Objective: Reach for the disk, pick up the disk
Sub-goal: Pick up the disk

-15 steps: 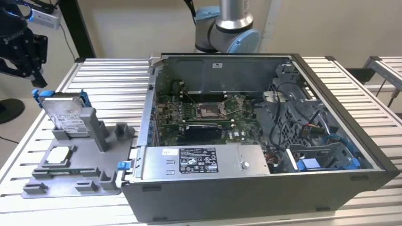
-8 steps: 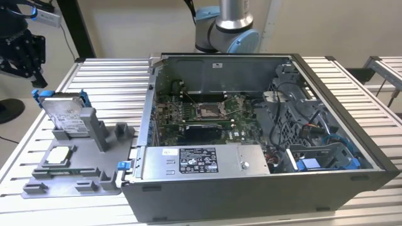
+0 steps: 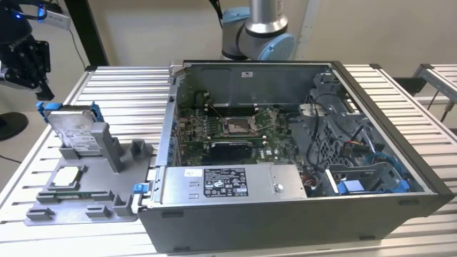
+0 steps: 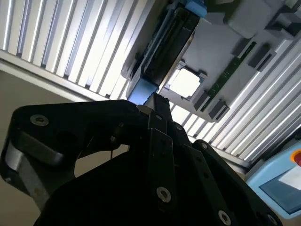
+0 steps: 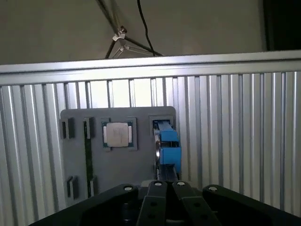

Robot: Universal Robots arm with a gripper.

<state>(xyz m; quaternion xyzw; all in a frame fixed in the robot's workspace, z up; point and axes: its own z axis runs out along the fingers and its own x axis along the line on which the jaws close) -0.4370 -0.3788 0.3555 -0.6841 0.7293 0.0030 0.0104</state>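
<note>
The disk (image 3: 74,128) is a silver hard drive with a white label and a blue bracket. It stands on edge in a slot of the grey fixture (image 3: 96,195) at the exterior view's left. My black gripper (image 3: 45,92) hangs just above and a little left of the disk's top edge, without touching it. In both wrist views the fingers lie together, shut on nothing. In the first wrist view the disk's blue-edged top (image 5: 168,146) lies straight ahead of the gripper (image 5: 167,184). The second wrist view has the disk (image 4: 164,47) beyond the gripper (image 4: 157,100).
A small square silver chip (image 3: 68,175) sits in the fixture beside the disk. An open computer case (image 3: 286,214) with a larger labelled silver box (image 3: 228,183) stands on the slatted aluminium table (image 3: 121,96) to the right. The arm's base (image 3: 257,32) stands behind the case.
</note>
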